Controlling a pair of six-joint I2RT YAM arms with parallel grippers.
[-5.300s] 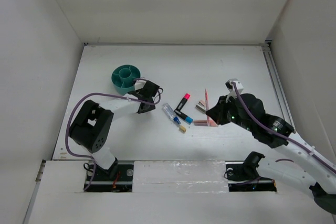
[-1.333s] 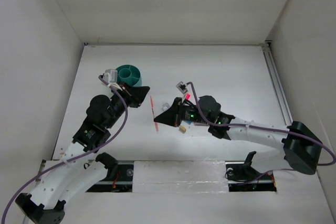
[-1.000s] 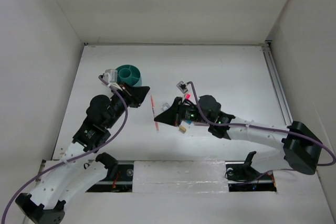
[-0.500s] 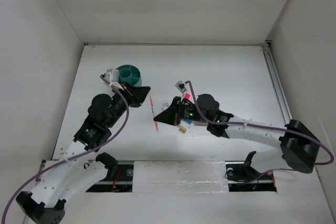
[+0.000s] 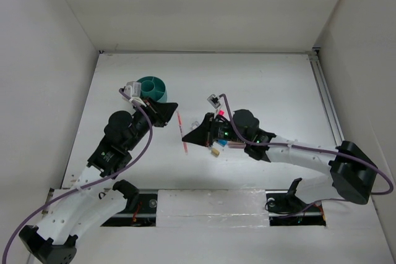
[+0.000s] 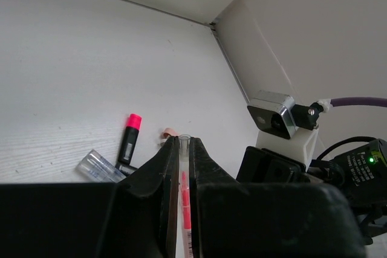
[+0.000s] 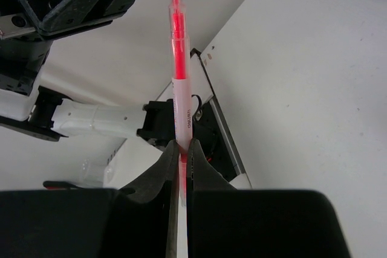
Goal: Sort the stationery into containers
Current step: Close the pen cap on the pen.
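Against half a second ago, the pen (image 5: 182,131) leans slightly further and my arms have barely shifted. My right claw (image 7: 180,146) pinches its clear plastic barrel. My left claw (image 6: 184,141) is narrowed to a slit, which the pen's cap fills. The left wrist view shows the pink-capped marker (image 6: 127,140) on the white table (image 6: 72,77). The round teal cup (image 5: 151,80) stands farthest.

teal cup (image 5: 151,88) 1 | pink-red pen (image 5: 182,133) 1 | other markers (image 6: 128,138) 3 | tan blocks (image 5: 215,151) 2
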